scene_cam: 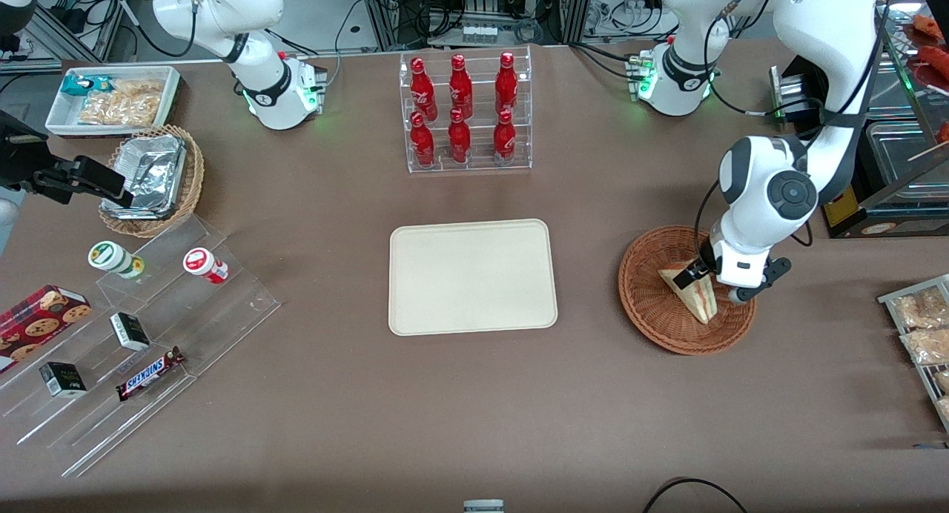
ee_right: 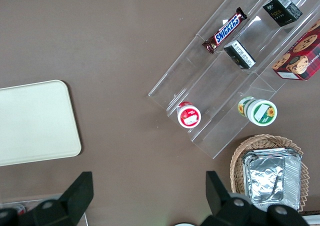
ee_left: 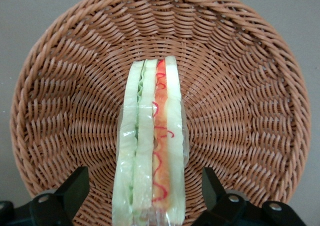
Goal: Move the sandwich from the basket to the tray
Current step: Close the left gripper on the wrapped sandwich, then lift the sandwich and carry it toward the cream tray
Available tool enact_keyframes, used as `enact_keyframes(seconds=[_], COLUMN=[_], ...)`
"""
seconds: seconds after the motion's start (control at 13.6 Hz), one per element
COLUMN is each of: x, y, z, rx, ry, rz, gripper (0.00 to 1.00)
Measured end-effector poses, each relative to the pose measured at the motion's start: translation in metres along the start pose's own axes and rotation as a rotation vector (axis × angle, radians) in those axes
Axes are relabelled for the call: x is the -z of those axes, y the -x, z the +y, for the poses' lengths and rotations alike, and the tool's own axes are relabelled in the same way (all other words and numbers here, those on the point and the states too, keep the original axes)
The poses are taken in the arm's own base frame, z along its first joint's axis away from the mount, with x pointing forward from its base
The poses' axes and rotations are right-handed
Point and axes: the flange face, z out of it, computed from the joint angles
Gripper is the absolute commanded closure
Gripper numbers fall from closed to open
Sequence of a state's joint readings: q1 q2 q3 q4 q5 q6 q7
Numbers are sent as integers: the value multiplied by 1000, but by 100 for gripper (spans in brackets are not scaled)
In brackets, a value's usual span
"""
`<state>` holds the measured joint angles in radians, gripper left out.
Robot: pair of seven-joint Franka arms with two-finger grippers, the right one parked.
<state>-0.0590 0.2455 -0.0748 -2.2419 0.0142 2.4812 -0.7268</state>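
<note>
The sandwich (scene_cam: 695, 296), a clear-wrapped wedge of white bread with green and red-orange filling, stands on edge in the reddish-brown wicker basket (scene_cam: 652, 309). My left gripper (scene_cam: 713, 282) is above the basket, open, with one finger on each side of the sandwich and a gap at both sides. The left wrist view shows the sandwich (ee_left: 150, 146) between the black fingers (ee_left: 75, 186) of the gripper (ee_left: 144, 182), with the basket (ee_left: 240, 111) under it. The cream tray (scene_cam: 472, 276) lies flat at the table's middle, toward the parked arm from the basket, and shows in the right wrist view (ee_right: 35, 121).
A clear rack of red bottles (scene_cam: 465, 113) stands farther from the front camera than the tray. Snack packets (scene_cam: 919, 328) and a display case (scene_cam: 890, 164) are near the basket at the working arm's end. Acrylic steps with snacks (scene_cam: 133, 335) and a foil-lined basket (scene_cam: 152, 179) are at the parked arm's end.
</note>
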Motion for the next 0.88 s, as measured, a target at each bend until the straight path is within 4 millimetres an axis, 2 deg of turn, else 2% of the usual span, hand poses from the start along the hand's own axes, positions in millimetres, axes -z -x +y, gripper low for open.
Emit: enact_keyframes(seconds=[0.07, 0.15, 0.51, 0.88], x=[-4, -5, 6, 41], y=[-2, -5, -8, 12], z=[2, 4, 18, 65], rx=[3, 4, -16, -157], ry=[-2, 1, -19, -41], rz=[-4, -2, -29, -74], gripper=[87, 93, 95, 94])
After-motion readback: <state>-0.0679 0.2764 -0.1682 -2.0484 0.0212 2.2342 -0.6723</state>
